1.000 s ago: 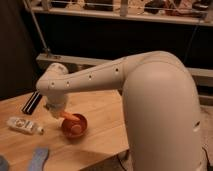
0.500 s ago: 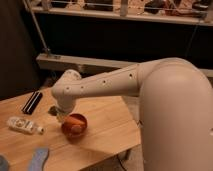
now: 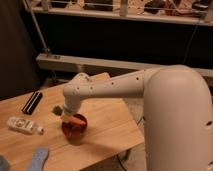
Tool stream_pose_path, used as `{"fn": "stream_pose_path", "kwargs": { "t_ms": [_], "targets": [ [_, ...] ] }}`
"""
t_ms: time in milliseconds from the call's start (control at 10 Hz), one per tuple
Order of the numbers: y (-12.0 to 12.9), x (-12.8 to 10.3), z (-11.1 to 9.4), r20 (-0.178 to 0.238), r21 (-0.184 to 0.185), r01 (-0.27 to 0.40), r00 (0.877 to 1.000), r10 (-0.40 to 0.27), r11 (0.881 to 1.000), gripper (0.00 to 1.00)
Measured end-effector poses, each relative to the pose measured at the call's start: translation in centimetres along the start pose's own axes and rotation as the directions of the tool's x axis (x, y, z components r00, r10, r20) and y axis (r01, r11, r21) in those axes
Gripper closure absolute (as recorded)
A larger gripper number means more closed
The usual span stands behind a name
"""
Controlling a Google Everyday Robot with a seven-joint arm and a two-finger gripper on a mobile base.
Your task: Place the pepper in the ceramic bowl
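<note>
The ceramic bowl (image 3: pixel 75 129) is a small glossy reddish-orange bowl on the wooden table (image 3: pixel 110 127), near its middle. The pepper (image 3: pixel 77 121) shows as an orange shape lying at the bowl's top, just under the end of my arm. My gripper (image 3: pixel 69 116) is at the end of the white arm, right above the bowl's near-left rim, and is mostly hidden by the wrist.
A white bottle (image 3: pixel 22 125) lies on the table's left. A dark flat object (image 3: pixel 33 102) lies at the back left. A blue flat object (image 3: pixel 36 160) lies at the front left edge. A small greenish item (image 3: pixel 57 109) sits left of the wrist. A railing runs behind the table.
The arm has swung to the right and lowered a little over the bowl. The bowl and the other objects stay in place.
</note>
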Motion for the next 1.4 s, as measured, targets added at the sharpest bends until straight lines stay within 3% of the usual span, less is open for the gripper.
{"fn": "stream_pose_path", "kwargs": {
  "t_ms": [200,400,600,700,800,1000,1100,1200,1400],
  "targets": [
    [-0.5,0.6,0.5,-0.012,-0.034,-0.017,1.0,0.017,0.999,0.32],
    [-1.0,1.0,0.2,-0.039,-0.043,-0.024,0.999,0.023,0.999,0.32],
    [-2.5,0.5,-1.7,-0.058,-0.008,-0.063,0.996,0.063,0.998,0.32],
    [-3.7,0.0,-3.7,-0.049,0.03,-0.11,0.993,0.112,0.993,0.32],
    [-5.5,-0.4,-6.3,-0.025,0.084,-0.181,0.983,0.184,0.98,0.32],
    [-8.7,0.4,-10.0,0.014,0.179,-0.3,0.953,0.302,0.937,0.32],
    [-10.5,1.6,-11.6,0.034,0.238,-0.37,0.927,0.373,0.898,0.32],
    [-13.0,3.6,-13.2,0.056,0.331,-0.464,0.879,0.474,0.821,0.32],
    [-14.8,5.1,-14.3,0.088,0.409,-0.535,0.829,0.552,0.739,0.32]
  ]
}}
